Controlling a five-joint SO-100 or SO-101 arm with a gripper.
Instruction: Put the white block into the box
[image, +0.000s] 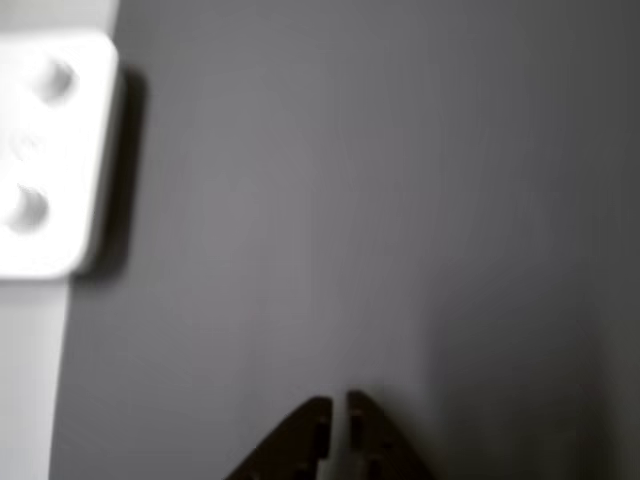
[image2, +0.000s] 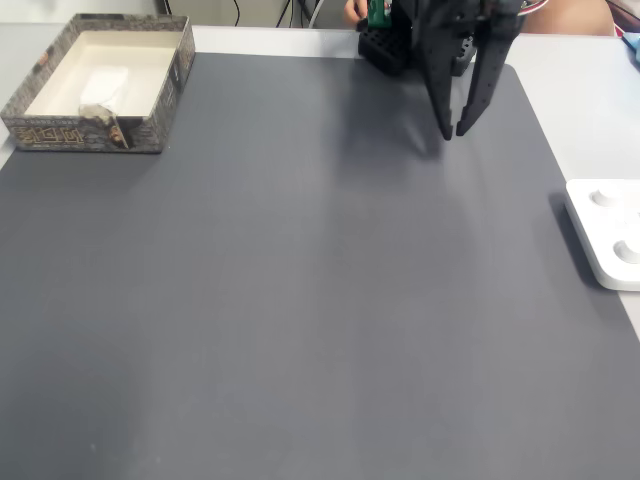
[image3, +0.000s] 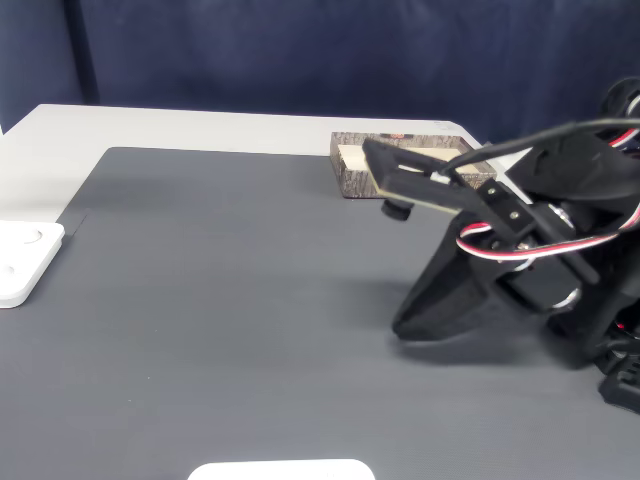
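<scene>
While the black gripper (image2: 452, 132) hangs over the grey mat (image2: 300, 300) at the top right of a fixed view, its two fingers taper to tips with only a narrow slit between them and nothing in it; the other view shows the same tips (image: 340, 408) at the bottom edge, almost closed and empty. The white block (image2: 104, 82) lies on the floor of the box (image2: 90, 134) in the upper left corner, well apart from the arm. A flat white device (image2: 606, 232) sits at the mat's right edge
</scene>
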